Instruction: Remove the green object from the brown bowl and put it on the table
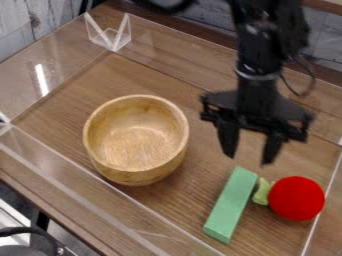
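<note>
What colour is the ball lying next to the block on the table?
Red. The ball lies right of the green block, clear in the only camera view.

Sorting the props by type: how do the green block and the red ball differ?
The green block is long, flat-sided and green; the red ball is round and red. The block stretches diagonally across the table; the ball has no long direction. Both rest on the table, outside the bowl.
</note>
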{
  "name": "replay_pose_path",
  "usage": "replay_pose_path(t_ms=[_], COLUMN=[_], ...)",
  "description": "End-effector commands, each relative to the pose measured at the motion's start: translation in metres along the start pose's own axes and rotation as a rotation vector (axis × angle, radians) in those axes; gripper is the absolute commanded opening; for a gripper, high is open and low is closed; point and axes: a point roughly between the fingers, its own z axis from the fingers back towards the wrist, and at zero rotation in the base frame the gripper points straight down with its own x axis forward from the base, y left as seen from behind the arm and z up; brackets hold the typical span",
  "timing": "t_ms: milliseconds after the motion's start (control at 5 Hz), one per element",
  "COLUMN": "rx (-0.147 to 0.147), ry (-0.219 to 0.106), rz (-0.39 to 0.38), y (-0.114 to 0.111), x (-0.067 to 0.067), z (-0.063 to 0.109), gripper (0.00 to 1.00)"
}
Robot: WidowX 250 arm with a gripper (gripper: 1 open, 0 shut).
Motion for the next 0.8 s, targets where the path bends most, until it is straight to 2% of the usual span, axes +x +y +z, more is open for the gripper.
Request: replay_pose_path(t_ms=[0,200,400,600], rx=[-0.007,0.002,0.0,-0.003], ry=[-0.022,-0.022,-0.033,-0.043], rz=[-0.04,-0.021,-0.003,0.014], y=[-0.01,0.0,0.009,0.02], x=[0.001,0.008,0.016,0.02], z=[-0.006,-0.005,0.011,0.018], gripper=[0.0,0.0,0.0,0.0])
